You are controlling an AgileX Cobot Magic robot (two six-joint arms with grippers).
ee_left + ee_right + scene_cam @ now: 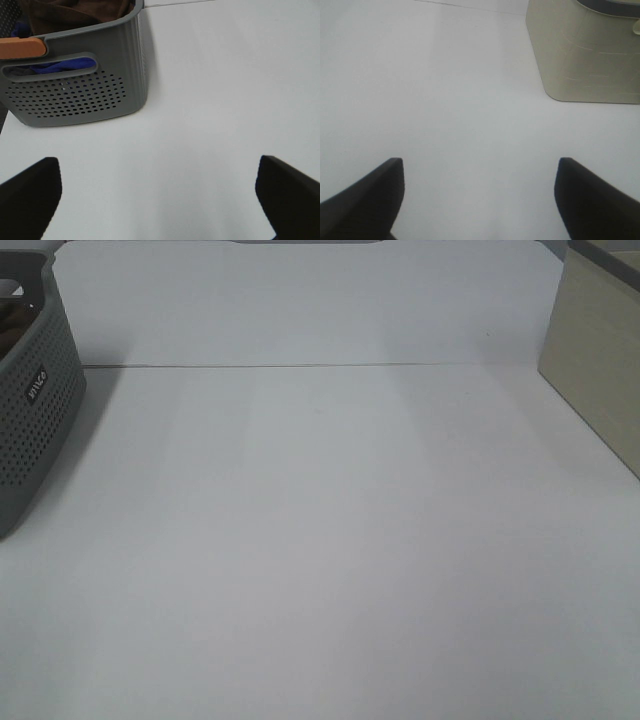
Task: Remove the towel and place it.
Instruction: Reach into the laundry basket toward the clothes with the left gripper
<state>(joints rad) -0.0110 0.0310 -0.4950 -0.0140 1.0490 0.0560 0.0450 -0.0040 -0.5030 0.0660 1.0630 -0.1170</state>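
Both arms are hanging above the white table, pitched forward and down, and neither is showing in the high view. The left gripper is standing wide open and empty, probably readied for bulky cloth. The right gripper is likewise spread and holding nothing. Farther off, the grey basket is sitting at the upper left of the high frame. The towel is lying bunched inside it, not yet lifted out.
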